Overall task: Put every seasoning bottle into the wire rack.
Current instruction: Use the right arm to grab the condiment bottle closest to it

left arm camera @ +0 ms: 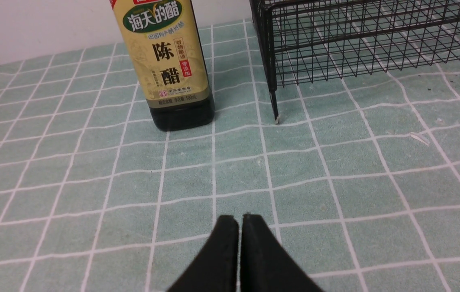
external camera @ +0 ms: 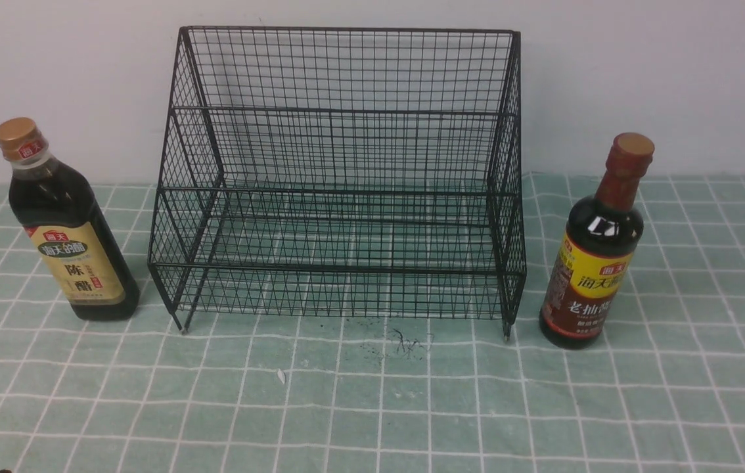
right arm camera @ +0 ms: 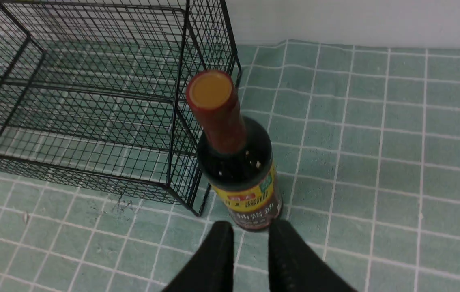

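Two seasoning bottles, upright on the green checked cloth (external camera: 372, 407), both outside the wire rack (external camera: 339, 177): gold-capped bottle (external camera: 67, 223) beside its left end, red-capped bottle (external camera: 592, 263) beside its right end.
Left gripper (left arm camera: 240, 221): jaws pressed together, holding nothing.
Right gripper (right arm camera: 251, 227): jaws slightly parted, gripping nothing, higher than the red-capped bottle's top.

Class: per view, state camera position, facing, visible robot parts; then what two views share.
Front view: between the arms, facing the black wire rack, dark gold-capped bottle left, dark red-capped bottle right; no arm clearly shows.
Left wrist: low, facing the gold-capped bottle; shut left gripper shows.
Right wrist: higher, facing the red-capped bottle; open right gripper shows.
Wrist views share the rack.
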